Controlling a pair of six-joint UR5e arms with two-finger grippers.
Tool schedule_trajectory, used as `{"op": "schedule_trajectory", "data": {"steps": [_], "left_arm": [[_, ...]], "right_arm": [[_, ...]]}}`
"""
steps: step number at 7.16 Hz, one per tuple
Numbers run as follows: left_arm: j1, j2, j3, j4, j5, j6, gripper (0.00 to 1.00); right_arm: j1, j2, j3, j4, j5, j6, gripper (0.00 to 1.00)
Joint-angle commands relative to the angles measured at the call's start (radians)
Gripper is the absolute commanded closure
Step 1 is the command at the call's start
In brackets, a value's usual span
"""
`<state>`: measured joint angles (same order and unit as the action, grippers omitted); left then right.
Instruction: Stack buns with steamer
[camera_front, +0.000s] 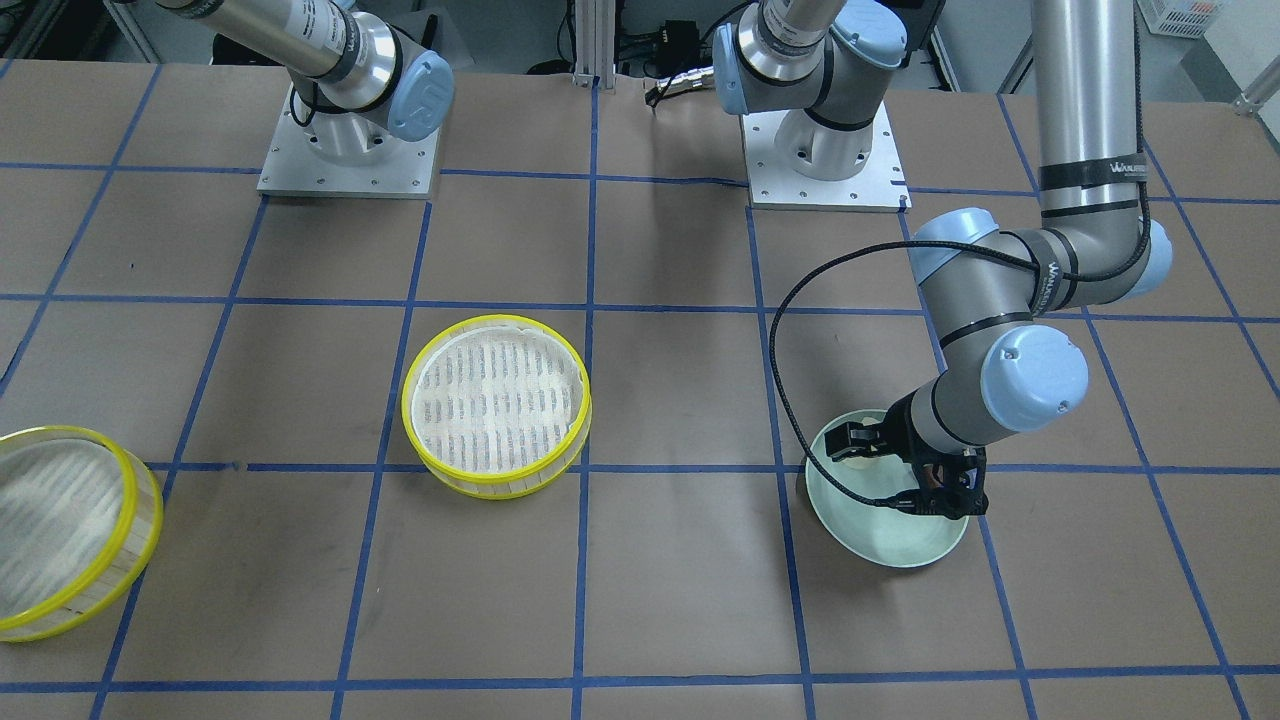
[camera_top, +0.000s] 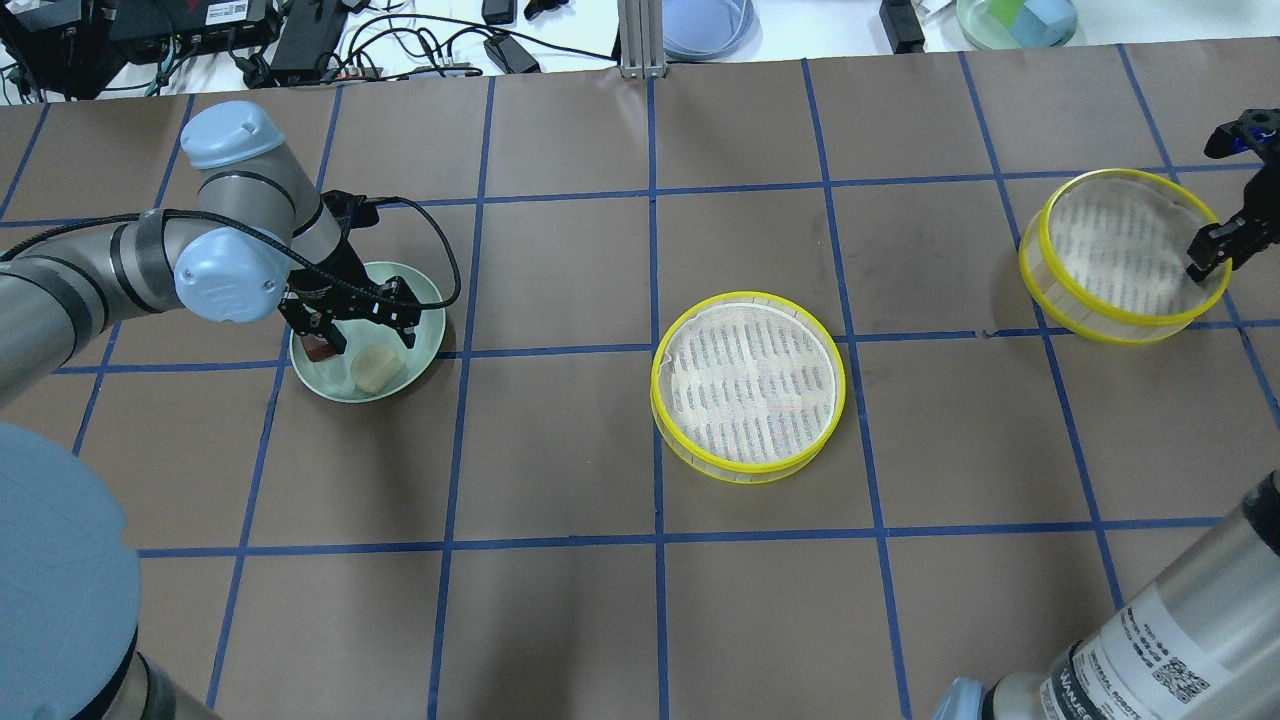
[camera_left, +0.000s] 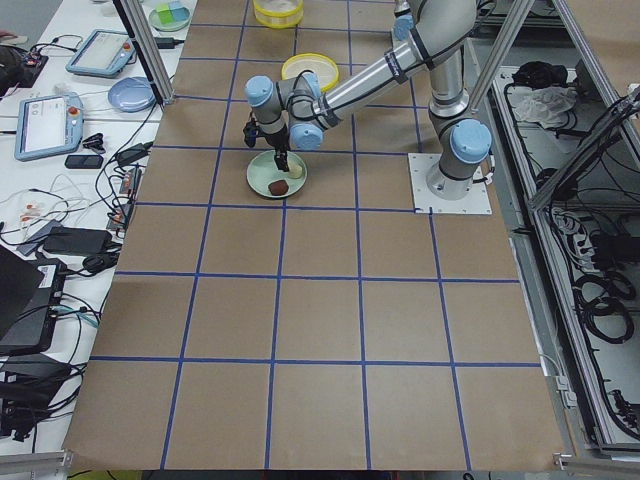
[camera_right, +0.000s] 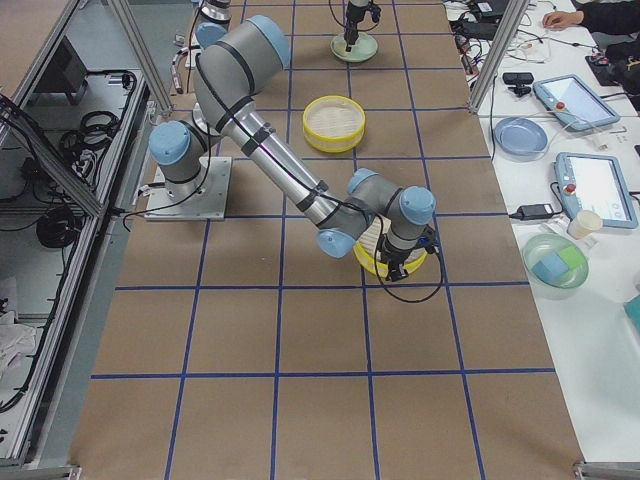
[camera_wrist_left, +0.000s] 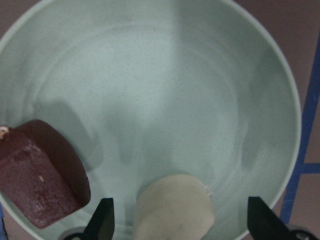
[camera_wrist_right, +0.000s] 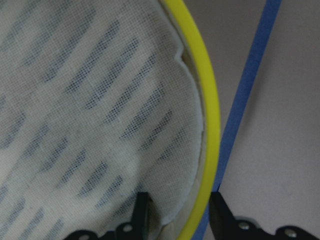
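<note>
The cream-white bun (camera_top: 375, 368) and the red-brown bun (camera_top: 318, 347) lie in the pale green plate (camera_top: 428, 300). My left gripper (camera_top: 350, 322) hovers open just over the plate. In the left wrist view its fingertips (camera_wrist_left: 102, 220) stand either side of the cream bun (camera_wrist_left: 172, 207), apart from it, and the red-brown bun (camera_wrist_left: 37, 177) is at the left. One steamer tray (camera_top: 748, 385) sits empty mid-table. My right gripper (camera_top: 1205, 260) is closing on the rim of the second tray (camera_top: 1110, 240), which looks tilted. In the right wrist view one finger is inside and one outside the yellow rim (camera_wrist_right: 207, 125).
The two arm bases (camera_front: 348, 140) (camera_front: 825, 150) stand at the robot side of the table. The left arm's black cable (camera_front: 790, 400) loops beside the plate. A blue dish (camera_top: 705, 25) and a green container (camera_top: 1015, 20) sit beyond the far edge.
</note>
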<state>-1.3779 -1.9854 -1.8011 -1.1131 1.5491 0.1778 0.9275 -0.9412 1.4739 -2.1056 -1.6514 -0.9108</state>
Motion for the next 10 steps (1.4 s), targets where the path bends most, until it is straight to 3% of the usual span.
{"op": "schedule_trajectory", "data": {"steps": [1, 2, 3, 5, 8, 10], "left_arm": [[0.007, -0.009, -0.010, -0.002, -0.003, -0.003, 0.13], [0.005, -0.009, -0.012, -0.002, -0.006, -0.004, 0.13], [0.005, -0.009, -0.012, -0.002, -0.003, 0.005, 0.26], [0.005, -0.009, -0.012, -0.002, 0.009, 0.025, 0.76], [0.005, -0.006, -0.009, -0.002, -0.001, 0.040, 1.00], [-0.015, 0.046, 0.018, -0.013, -0.004, 0.025, 1.00]], "right_arm": [[-0.001, -0.007, -0.003, 0.006, -0.002, 0.007, 1.00], [-0.001, -0.033, -0.003, 0.018, -0.004, 0.012, 1.00], [-0.001, -0.088, -0.003, 0.073, -0.005, 0.018, 1.00], [0.023, -0.180, -0.001, 0.195, -0.002, 0.035, 1.00], [0.169, -0.348, 0.028, 0.456, 0.008, 0.287, 1.00], [0.357, -0.462, 0.153, 0.490, 0.025, 0.590, 1.00]]}}
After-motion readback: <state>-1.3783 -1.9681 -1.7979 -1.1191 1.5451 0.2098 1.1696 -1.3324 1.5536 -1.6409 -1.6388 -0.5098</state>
